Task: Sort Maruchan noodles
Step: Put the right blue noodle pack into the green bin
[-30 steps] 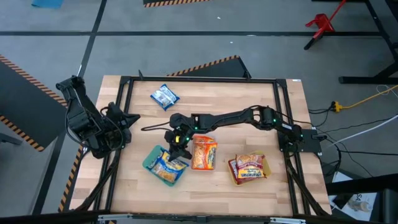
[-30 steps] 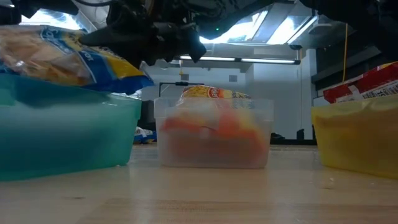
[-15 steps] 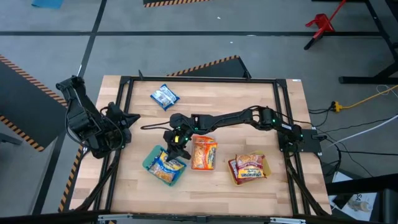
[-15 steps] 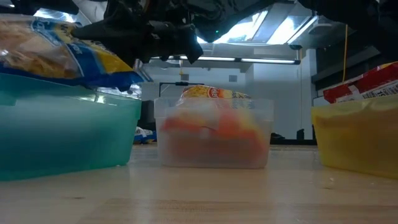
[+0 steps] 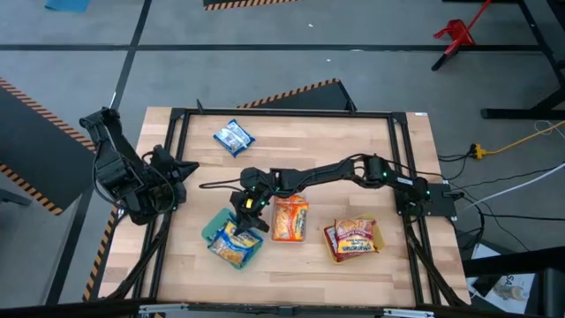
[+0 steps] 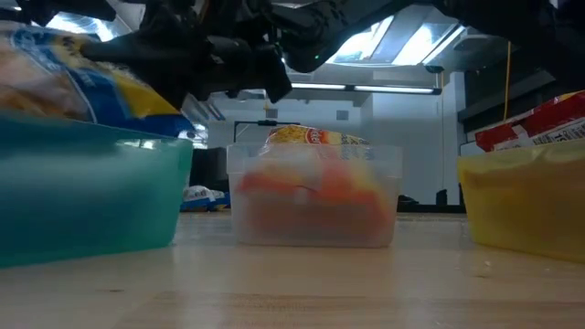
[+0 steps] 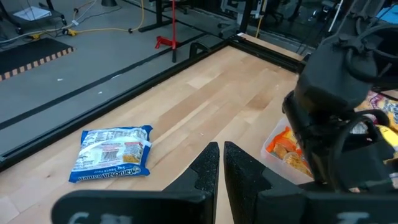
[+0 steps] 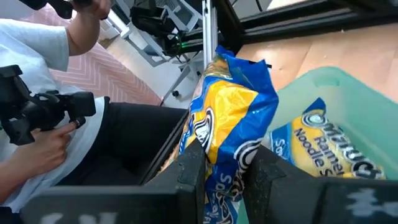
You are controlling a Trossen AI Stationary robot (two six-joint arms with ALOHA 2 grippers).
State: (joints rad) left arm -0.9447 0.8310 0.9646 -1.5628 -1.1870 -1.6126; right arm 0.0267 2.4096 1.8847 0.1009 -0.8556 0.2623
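Observation:
My right gripper (image 5: 243,206) reaches across the table and is shut on a blue-and-yellow noodle packet (image 8: 231,121) over the teal tray (image 5: 212,231). The packet also shows in the low view (image 6: 87,78) above the tray's rim. Another blue-yellow packet (image 8: 329,149) lies in the teal tray. A blue-white packet (image 5: 233,137) lies flat at the far left of the table, also in the left wrist view (image 7: 112,152). My left gripper (image 7: 217,163) is shut and empty at the table's left edge (image 5: 177,172). My right gripper pinches the blue-and-yellow packet's end (image 8: 224,163) between its two fingers (image 8: 190,177). The packet sticks out forward past the fingertips, crumpled, over the teal tray's edge. I cannot tell whether its far end rests on the tray.
A clear tray (image 5: 275,231) with orange packets stands right of the teal one, and a yellow tray (image 5: 378,238) with red packets farther right. A black frame rims the table (image 5: 282,113). A seated person (image 8: 43,87) with a black controller shows beyond the table.
My right gripper has moved a little toward the table's near left with the blue-and-yellow packet. The teal tray has slid slightly the same way.

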